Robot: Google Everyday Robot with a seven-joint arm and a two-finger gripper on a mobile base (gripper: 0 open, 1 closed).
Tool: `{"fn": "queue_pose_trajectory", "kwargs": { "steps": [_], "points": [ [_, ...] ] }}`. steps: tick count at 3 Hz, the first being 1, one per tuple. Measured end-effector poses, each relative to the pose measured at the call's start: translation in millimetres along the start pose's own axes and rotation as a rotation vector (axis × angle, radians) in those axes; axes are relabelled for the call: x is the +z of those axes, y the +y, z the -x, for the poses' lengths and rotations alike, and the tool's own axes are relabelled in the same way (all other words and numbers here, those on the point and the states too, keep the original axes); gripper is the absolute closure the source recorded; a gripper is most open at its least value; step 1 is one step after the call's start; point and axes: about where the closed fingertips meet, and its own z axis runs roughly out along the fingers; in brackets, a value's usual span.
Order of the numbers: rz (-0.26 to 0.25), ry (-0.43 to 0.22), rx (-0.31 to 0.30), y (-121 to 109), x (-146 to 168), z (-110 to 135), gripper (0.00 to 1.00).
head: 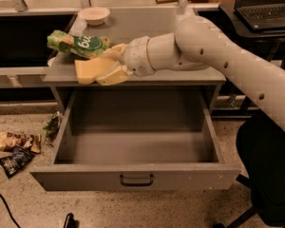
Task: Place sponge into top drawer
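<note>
The pale yellow sponge (89, 71) is held in my gripper (110, 68) at the front left edge of the grey counter top (147, 30), over the left part of the open drawer. The gripper's pale fingers close around the sponge's right side. The top drawer (135, 177) is pulled fully out below, wide and shallow, its inside bare, with a small dark bar handle (136, 179) at the middle of its front panel. My white arm (213, 56) reaches in from the right.
A green and white snack bag (78, 43) lies on the counter just behind the sponge. A shallow white bowl (94, 15) stands at the counter's back left. Snack packets (16, 149) lie on the floor at left. A black chair (266, 170) stands at right, a laptop (266, 4) at top right.
</note>
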Motion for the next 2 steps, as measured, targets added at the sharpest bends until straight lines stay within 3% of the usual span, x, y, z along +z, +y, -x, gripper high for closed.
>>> {"fn": "queue_pose_trajectory", "kwargs": {
  "steps": [1,2],
  "points": [
    [0.055,0.001,0.043,27,41,-4,1.0],
    [0.051,0.029,0.084,48,64,-5,1.0]
  ]
}}
